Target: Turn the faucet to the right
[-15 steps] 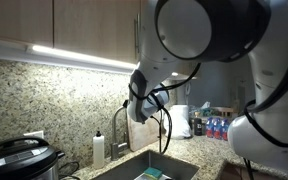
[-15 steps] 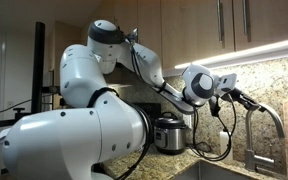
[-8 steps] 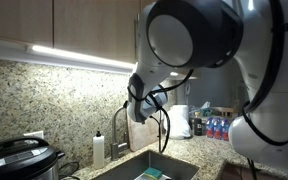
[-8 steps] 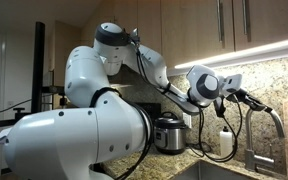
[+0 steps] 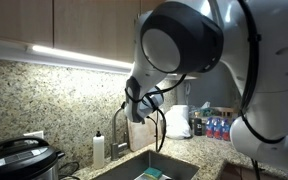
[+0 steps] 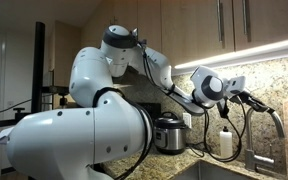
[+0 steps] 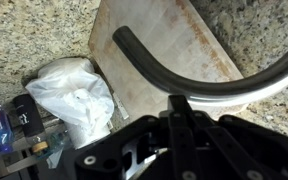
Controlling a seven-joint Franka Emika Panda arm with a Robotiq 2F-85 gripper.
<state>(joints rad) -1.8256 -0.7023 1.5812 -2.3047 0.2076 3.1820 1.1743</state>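
Speckled granite worktop (image 5: 189, 150) runs beneath lit cabinets. In the wrist view, the hand (image 7: 177, 104) rests against the arched spout of the faucet (image 7: 212, 88), which rises behind the sink (image 5: 149, 170). The hand is clenched. Beyond, 1 wooden board (image 7: 154, 40) leans on the wall.
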